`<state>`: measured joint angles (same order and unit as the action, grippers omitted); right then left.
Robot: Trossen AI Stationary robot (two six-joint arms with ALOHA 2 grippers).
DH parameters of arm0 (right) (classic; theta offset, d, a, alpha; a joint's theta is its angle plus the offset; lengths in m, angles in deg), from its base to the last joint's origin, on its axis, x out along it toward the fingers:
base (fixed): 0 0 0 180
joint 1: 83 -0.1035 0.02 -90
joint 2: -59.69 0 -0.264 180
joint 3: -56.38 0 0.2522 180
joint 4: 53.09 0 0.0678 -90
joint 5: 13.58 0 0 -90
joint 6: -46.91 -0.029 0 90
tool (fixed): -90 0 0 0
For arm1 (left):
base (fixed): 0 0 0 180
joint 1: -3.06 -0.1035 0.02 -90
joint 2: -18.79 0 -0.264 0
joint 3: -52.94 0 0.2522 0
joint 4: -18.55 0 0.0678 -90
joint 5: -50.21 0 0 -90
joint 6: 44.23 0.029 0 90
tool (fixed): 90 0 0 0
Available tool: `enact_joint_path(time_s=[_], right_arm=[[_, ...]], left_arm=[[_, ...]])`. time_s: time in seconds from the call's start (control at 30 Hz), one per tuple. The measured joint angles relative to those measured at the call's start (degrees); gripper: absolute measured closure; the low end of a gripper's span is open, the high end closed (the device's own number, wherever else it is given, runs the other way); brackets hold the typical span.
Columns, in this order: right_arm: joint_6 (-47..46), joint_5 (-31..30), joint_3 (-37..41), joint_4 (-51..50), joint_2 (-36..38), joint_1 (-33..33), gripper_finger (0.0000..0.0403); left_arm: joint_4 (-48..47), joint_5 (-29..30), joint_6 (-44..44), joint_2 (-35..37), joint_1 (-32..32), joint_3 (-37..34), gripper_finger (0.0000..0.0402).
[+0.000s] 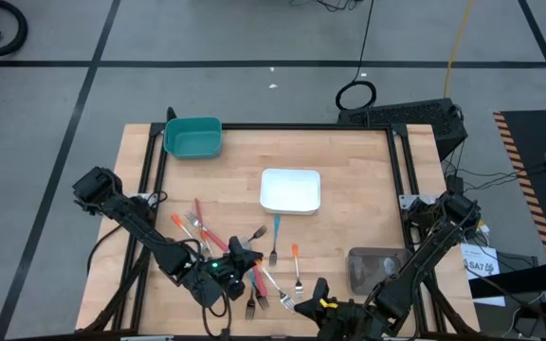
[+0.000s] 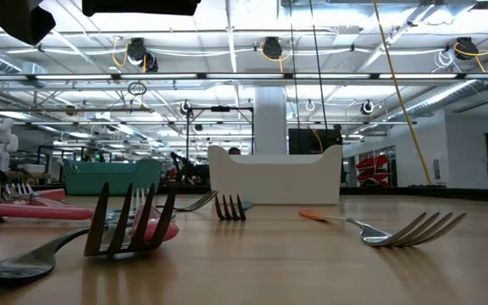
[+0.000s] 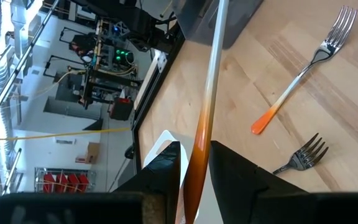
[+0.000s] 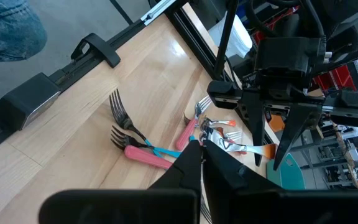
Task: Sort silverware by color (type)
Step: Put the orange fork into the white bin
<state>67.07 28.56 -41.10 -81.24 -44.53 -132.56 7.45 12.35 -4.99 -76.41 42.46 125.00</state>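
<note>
Left gripper (image 3: 194,171): we read it as open around an orange-handled fork (image 3: 207,106). In the left wrist view the two dark fingers (image 3: 163,171) stand open either side of the orange end of the handle, and the silver shank runs straight out ahead of the claw, along the gripper's own line. We cannot see its tines there.

In the high view this gripper (image 1: 238,260) sits over the near middle of the table (image 1: 349,161), in the thick of the loose forks.

Outward from it:
- a second orange-handled fork (image 3: 300,71) lies flat just beyond, handle end toward the claw, tines away;
- a blue-handled fork (image 3: 303,155) lies beside that;
- a cluster of pink and blue forks (image 4: 151,149) lies at the near edge.

Trays: white tray (image 1: 290,189) ahead at table centre, teal tray (image 1: 193,137) at the far left corner, grey tray (image 1: 375,270) off to the right.

Right gripper (image 1: 313,305): fully shut on the held fork, parked at the near edge, at its tine end. The left arm is plainly the one placed for the drop.

We judge the carry turns on swinging the fork's long axis into whichever tray takes orange.
</note>
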Motion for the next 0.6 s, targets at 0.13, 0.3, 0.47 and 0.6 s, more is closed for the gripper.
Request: enact_joint_path(time_s=[0.13,0.3,0.47,0.6], right_arm=[[0.00,0.00,0.00,0.00,0.00,0.00,0.0403],[0.00,-0.01,0.00,0.00,0.00,0.00,0.0403],[0.00,0.00,0.00,0.00,0.00,0.00,0.0403],[0.00,0.00,0.00,0.00,0.00,0.00,0.0403]], left_arm=[[0.02,0.04,0.00,0.00,0.00,0.00,0.0310],[0.07,0.44,-0.04,0.00,-0.07,0.00,0.0310],[0.09,0.44,-0.25,0.00,-0.15,-0.01,0.0310],[0.11,0.44,-0.33,0.00,-0.13,0.00,0.0310]])
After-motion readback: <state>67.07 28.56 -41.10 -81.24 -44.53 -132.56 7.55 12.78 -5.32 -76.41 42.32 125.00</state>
